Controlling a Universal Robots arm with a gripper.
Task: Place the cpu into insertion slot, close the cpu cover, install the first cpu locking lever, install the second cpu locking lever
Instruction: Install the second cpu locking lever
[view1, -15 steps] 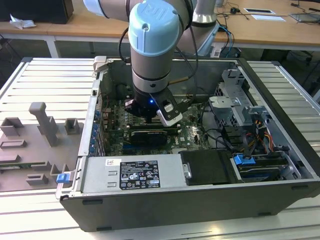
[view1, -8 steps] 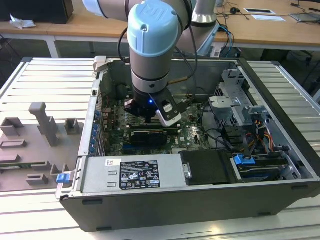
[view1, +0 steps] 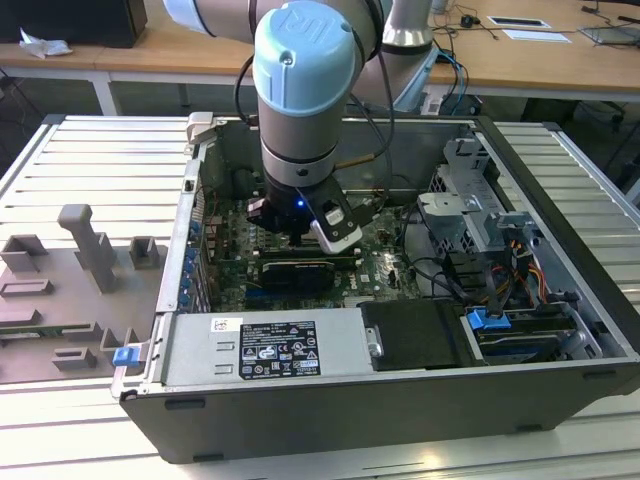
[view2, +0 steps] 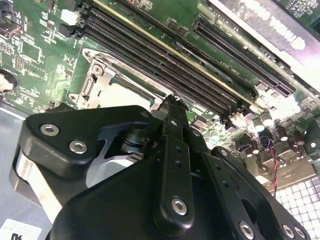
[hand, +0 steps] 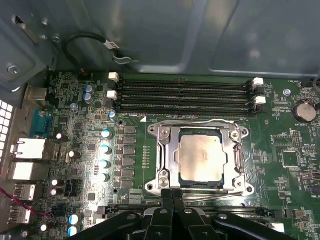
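In the exterior view, the arm reached down into an open computer case (view1: 400, 420) that lay on a ribbed metal table (view1: 90, 160). Its pale blue wrist joint (view1: 305, 60) stood over the green motherboard (view1: 385, 265), and the gripper (view1: 300, 232) hung just above the board near the case's middle, with a small blue light glowing on it. A white label (view1: 278, 348) with dark print sat on the silver power supply housing (view1: 260, 355) along the near wall; its writing was too small to make out. Grey fixture blocks (view1: 85, 250) lay on the table to the exterior view's left of the case.

In the second wrist view, the black gripper (view2: 172, 102) filled the foreground, its fingers pressed together into one narrow tip with nothing between them. The tip rested at the edge of the insertion slot (view2: 95, 75), beside the long black memory slots (view2: 165, 65). Print on the board was unreadable.

In the first wrist view, the cpu (hand: 202, 158) sat flat in the insertion slot (hand: 200, 182), its pale metal top showing through the opening of the cpu cover (hand: 170, 155), which lay closed down over it. The gripper (hand: 172, 192) had its joined fingertips touching the socket's frame at the near edge. Faint markings on the chip could not be read. Four memory slots (hand: 185, 95) ran just beyond the socket.
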